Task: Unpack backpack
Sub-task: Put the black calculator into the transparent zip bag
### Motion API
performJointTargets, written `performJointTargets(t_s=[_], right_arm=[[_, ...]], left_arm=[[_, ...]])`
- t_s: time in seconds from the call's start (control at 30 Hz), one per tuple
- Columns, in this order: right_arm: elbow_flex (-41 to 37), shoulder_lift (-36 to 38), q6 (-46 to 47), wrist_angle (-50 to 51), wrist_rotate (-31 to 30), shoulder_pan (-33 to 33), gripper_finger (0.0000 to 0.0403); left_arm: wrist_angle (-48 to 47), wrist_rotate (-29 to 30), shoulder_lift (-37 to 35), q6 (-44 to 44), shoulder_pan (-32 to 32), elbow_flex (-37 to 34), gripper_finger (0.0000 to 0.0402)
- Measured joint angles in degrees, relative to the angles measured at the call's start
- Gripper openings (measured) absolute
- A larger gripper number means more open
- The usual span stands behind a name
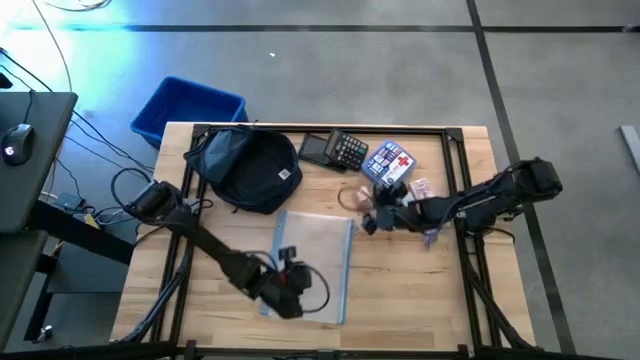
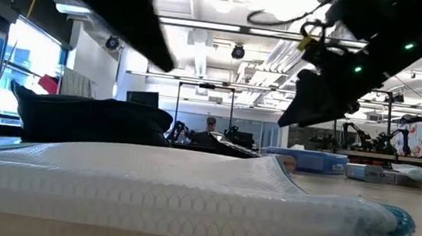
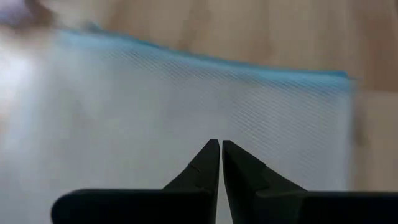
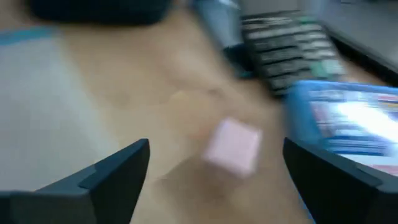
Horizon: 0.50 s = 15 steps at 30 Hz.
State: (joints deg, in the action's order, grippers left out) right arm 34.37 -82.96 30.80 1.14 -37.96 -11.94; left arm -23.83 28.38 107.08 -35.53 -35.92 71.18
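The dark navy backpack (image 1: 252, 172) lies flat at the table's far left, away from both grippers; the low view shows it (image 2: 89, 119) behind a flat translucent mesh pouch with blue trim (image 1: 318, 250). My left gripper (image 1: 292, 292) is shut and hangs over the pouch's near end (image 3: 155, 93); I see no touch. My right gripper (image 1: 368, 222) is open and raised above the table (image 2: 306, 112), right of the pouch. A small pink block (image 4: 233, 146) lies on the wood ahead, between its open fingers.
Along the far edge sit a dark device (image 1: 318, 148), a calculator (image 1: 350, 150) and a blue pouch with a red cross (image 1: 390, 162). A small ring-like loop of cable hangs near my right gripper. A bright blue bin (image 1: 187, 106) stands on the floor beyond the far left corner.
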Motion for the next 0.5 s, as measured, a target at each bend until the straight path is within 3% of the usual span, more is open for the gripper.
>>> performJointTargets(t_s=[0.17,0.27,0.37,0.5], right_arm=[[0.0,-2.7,6.1,-7.6,8.6,-9.8,0.0323],[0.4,-6.6,10.0,-16.1,9.2,-15.1,0.0322],[3.3,-12.5,11.9,-22.9,9.1,-19.0,0.0322],[10.8,-19.4,9.5,-20.6,9.6,-22.0,0.0322]], left_arm=[[-1.8,-8.3,4.4,-5.6,-2.1,-1.1,0.0000],[-8.9,-10.9,5.9,-4.5,-1.9,-1.2,0.0000],[-20.8,-6.0,6.3,-7.1,-2.1,-1.1,0.0000],[-36.6,-0.5,5.8,-16.3,-3.4,-1.8,0.0000]])
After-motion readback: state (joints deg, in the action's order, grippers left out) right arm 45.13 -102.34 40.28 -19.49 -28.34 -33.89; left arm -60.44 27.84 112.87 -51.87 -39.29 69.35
